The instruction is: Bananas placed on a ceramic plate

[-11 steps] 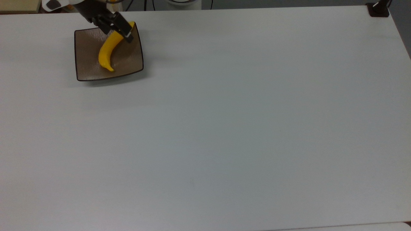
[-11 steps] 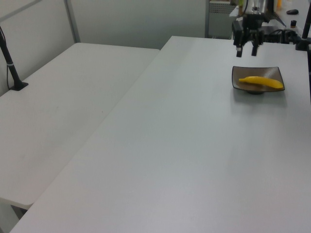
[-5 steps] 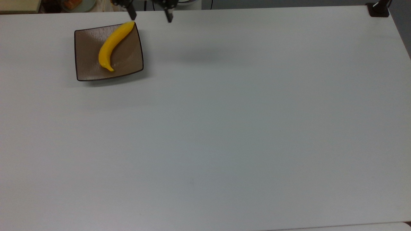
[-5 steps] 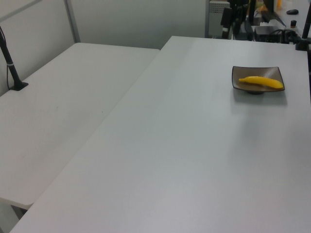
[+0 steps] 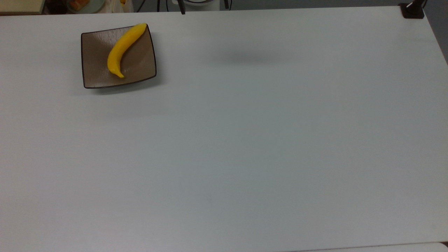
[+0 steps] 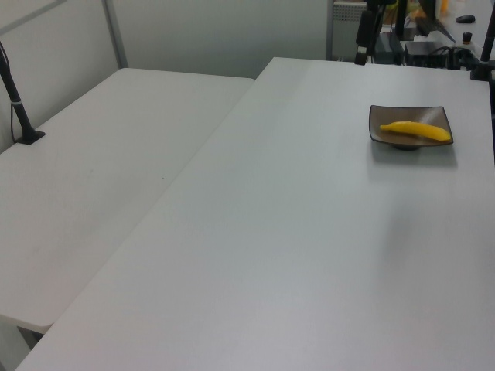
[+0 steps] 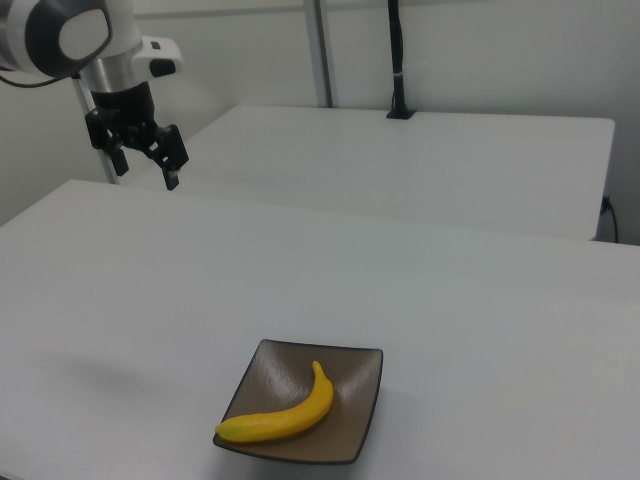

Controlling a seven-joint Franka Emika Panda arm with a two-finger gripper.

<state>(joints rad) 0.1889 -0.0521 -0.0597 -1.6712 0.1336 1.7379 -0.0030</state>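
we see the banana (image 7: 283, 413) lying diagonally across the plate (image 7: 262, 375), so the placing looks done; our jaws (image 7: 145, 163) hang spread and empty, well apart from the plate above the worktop (image 7: 450, 300).

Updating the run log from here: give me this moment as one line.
banana: lying on ceramic plate, one end over its rim | gripper: open, empty, raised above table, clear of plate | placement: looks done

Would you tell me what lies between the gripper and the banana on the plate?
Nothing: in the right view, bare white table separates the open gripper from the banana.
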